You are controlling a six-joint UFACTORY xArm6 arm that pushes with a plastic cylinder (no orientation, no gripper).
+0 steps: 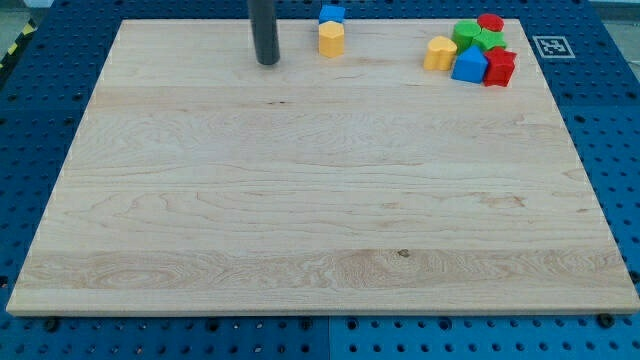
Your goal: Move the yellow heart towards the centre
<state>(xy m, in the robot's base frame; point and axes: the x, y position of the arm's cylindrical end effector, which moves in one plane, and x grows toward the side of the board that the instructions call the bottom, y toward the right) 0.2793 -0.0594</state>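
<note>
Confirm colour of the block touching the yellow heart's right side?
Blue, seen in the camera view; it sits against the yellow heart.

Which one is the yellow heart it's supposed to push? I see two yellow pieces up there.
Look at the wooden board's far right corner, at the view's top, where a cluster of blocks sits. The yellow heart is on that cluster's left edge, beside the blue block. The other yellow block stands apart, nearer my tip, in front of a small blue cube.

A plain, smooth, dark grey cylindrical rod ending in my tip [267,62].
</note>
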